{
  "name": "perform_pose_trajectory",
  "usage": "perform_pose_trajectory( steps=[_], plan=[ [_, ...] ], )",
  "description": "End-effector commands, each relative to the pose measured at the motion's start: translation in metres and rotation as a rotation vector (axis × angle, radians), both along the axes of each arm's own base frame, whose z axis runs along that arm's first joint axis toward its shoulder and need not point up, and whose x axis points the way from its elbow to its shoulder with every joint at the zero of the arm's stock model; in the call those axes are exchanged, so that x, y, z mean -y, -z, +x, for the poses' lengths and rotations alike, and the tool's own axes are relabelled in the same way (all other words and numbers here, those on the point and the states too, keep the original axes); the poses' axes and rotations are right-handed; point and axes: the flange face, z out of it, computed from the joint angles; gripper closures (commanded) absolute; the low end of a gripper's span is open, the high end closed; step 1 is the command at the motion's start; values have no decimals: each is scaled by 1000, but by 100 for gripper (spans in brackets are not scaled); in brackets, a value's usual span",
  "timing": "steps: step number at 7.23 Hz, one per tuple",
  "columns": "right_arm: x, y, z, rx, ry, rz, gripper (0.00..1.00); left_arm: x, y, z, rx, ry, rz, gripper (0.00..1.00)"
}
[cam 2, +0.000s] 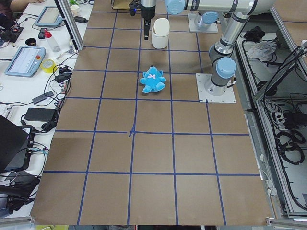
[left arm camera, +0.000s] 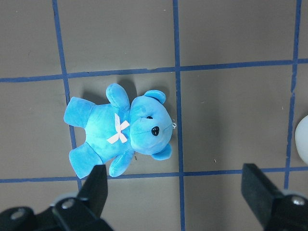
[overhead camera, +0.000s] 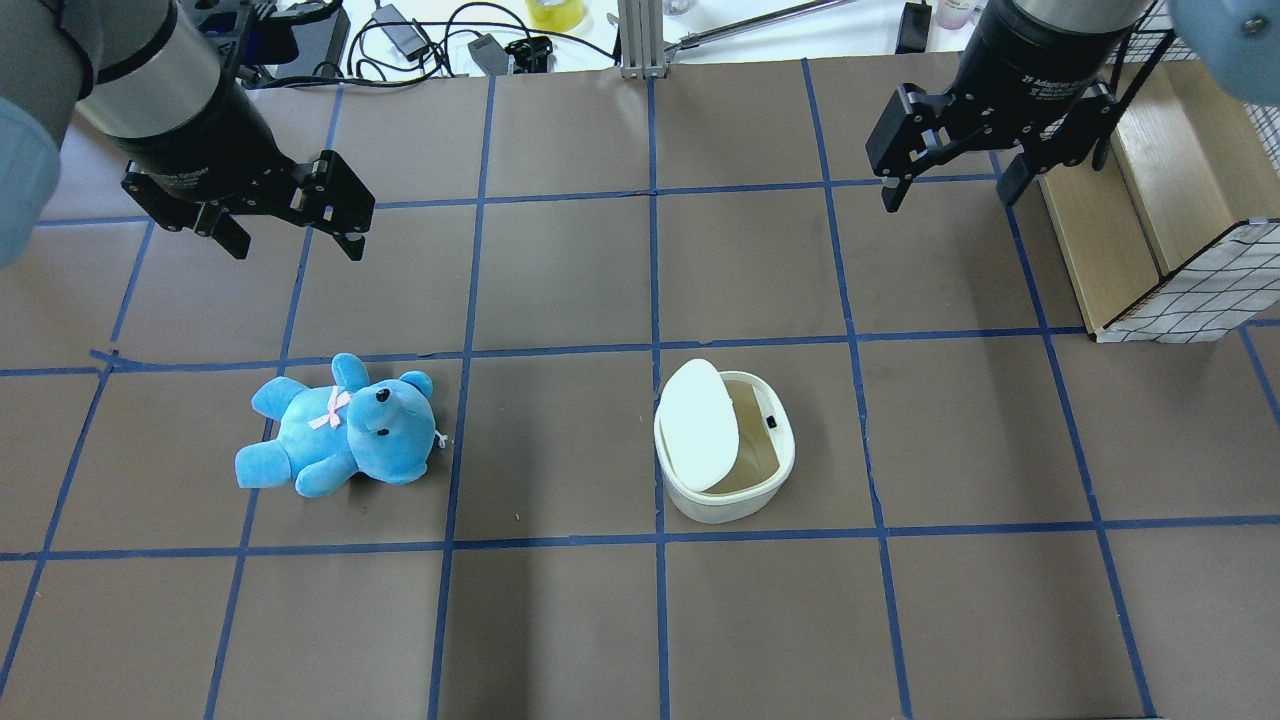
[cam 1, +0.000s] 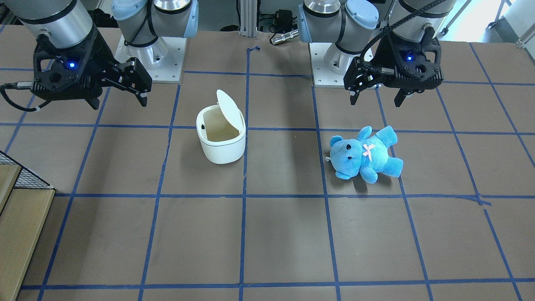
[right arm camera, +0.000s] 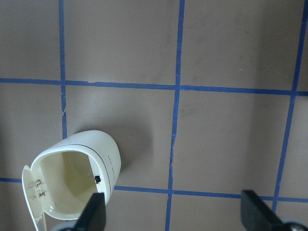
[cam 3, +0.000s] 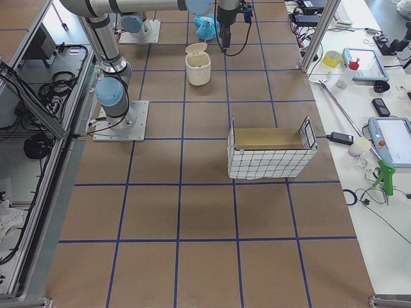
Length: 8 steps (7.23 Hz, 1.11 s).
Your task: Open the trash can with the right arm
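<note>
The white trash can (cam 1: 221,144) stands upright on the brown table, its hinged lid (cam 1: 230,108) raised and the beige inside showing. It also shows in the overhead view (overhead camera: 725,500) and in the right wrist view (right arm camera: 82,183). My right gripper (overhead camera: 948,195) is open and empty. It hangs above the table, apart from the can, off to its right and further from my base; it also shows in the front view (cam 1: 118,102). My left gripper (overhead camera: 295,245) is open and empty, above the table beyond the blue plush bear (overhead camera: 340,430).
The bear (cam 1: 363,152) lies on its back to the left of the can, seen from my side. A wooden box with wire-mesh sides (overhead camera: 1150,230) stands at the table's right edge, close to my right gripper. Blue tape lines grid the table.
</note>
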Motion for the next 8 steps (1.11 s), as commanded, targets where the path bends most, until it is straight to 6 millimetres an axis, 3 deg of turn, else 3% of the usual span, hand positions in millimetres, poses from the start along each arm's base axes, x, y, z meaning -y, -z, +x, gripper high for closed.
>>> perform_pose_trajectory(
  steps=[1, 8],
  plan=[
    [0, 0, 0, 0, 0, -2, 0, 0, 0, 0, 0, 0, 0, 0],
    [1, 1, -5, -49, 1, 0, 0, 0, 0, 0, 0, 0, 0, 0]
  ],
)
